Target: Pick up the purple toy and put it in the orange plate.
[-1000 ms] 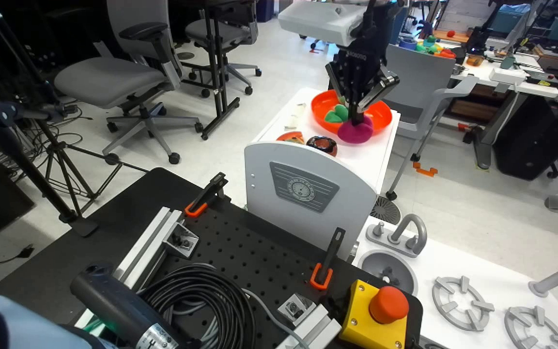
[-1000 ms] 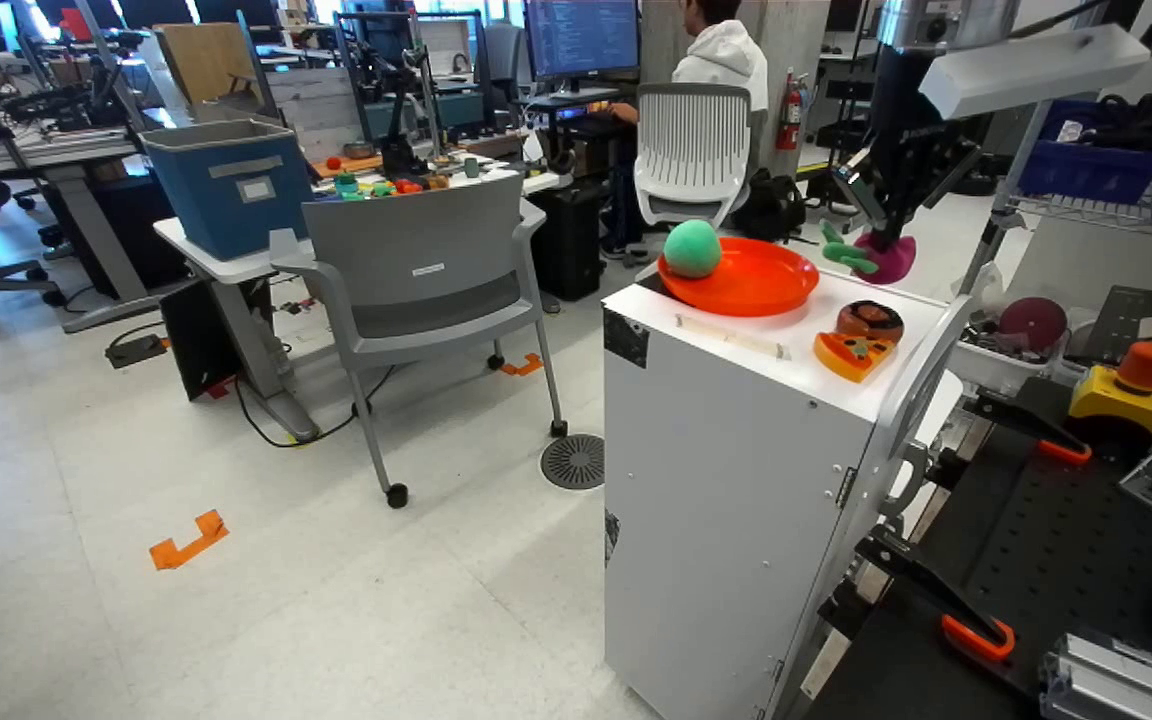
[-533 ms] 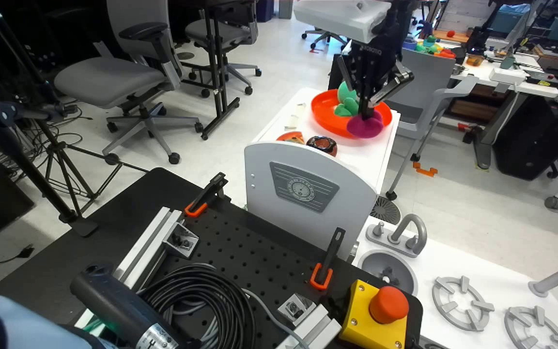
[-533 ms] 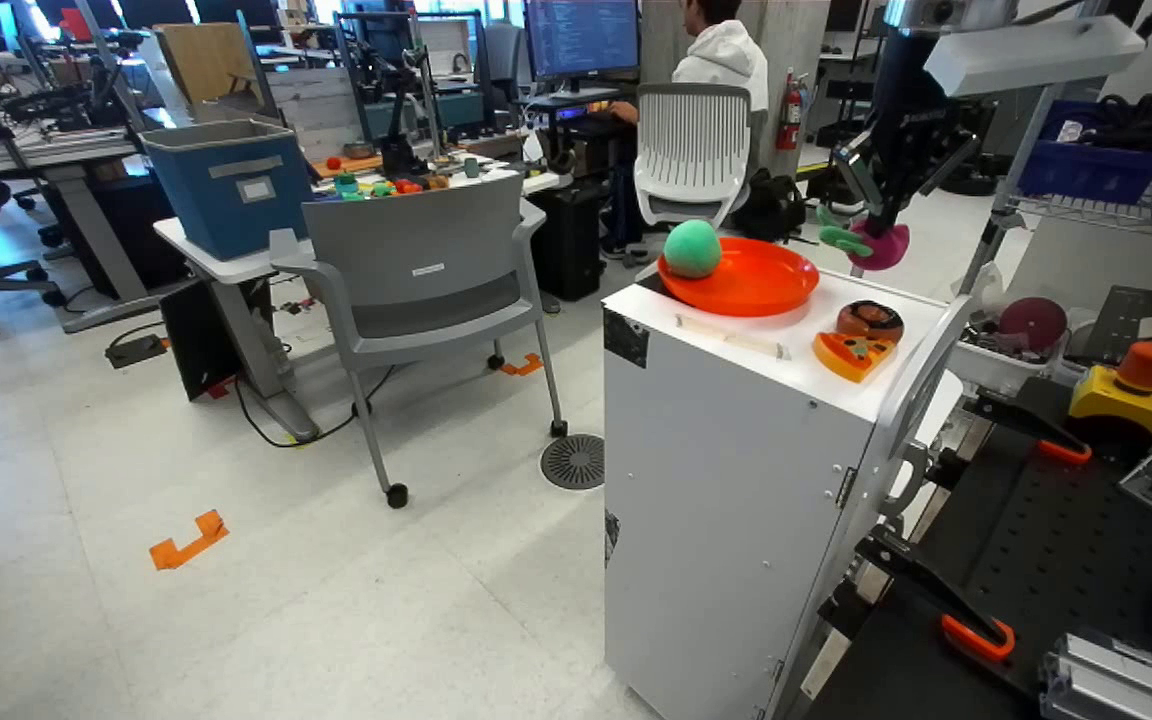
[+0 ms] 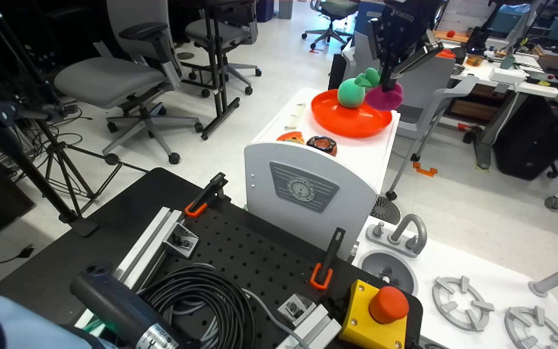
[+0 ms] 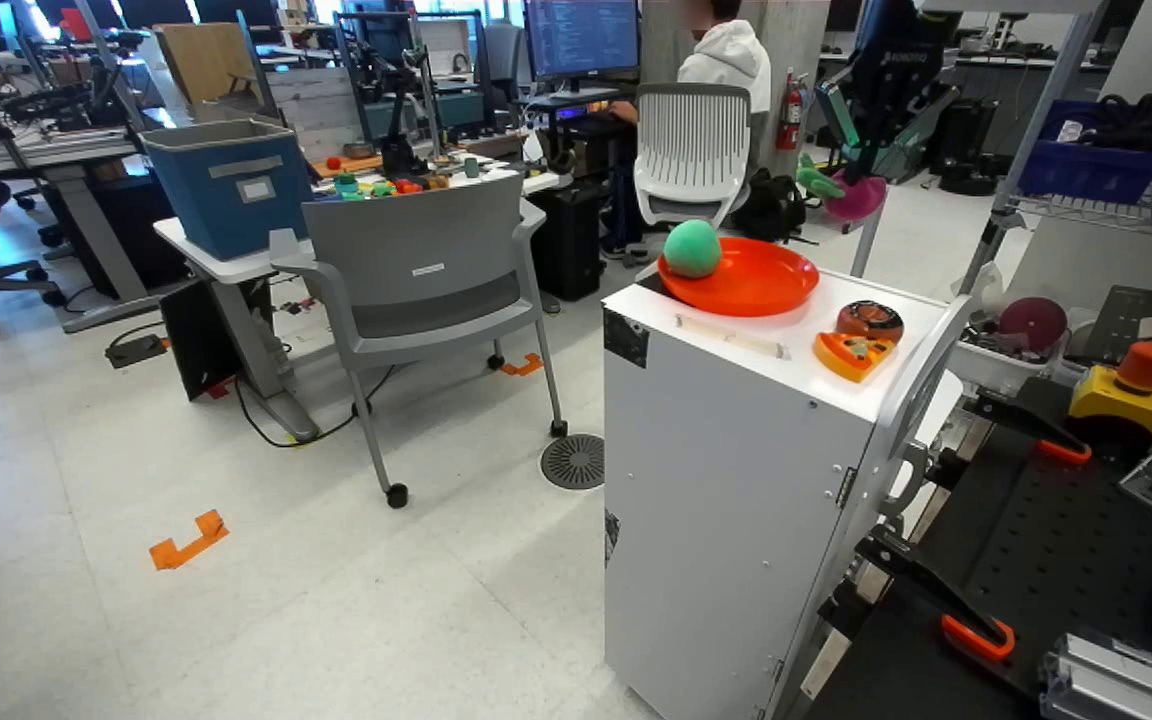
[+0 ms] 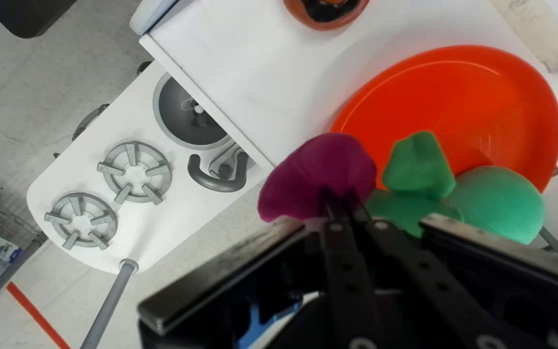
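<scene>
Clamping purple toy in nearly closed gripper, in midair. Lower than gripper: orange plate, with room beside green ball. Behind purple toy in wrist view: edge of white cabinet top; past that, faucet, sink. Farther from gripper: pizza slice, brown round piece.

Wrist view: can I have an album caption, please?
Leafy purple toy pinched aloft in the gripper, with a green ball in the orange plate behind it.
</scene>
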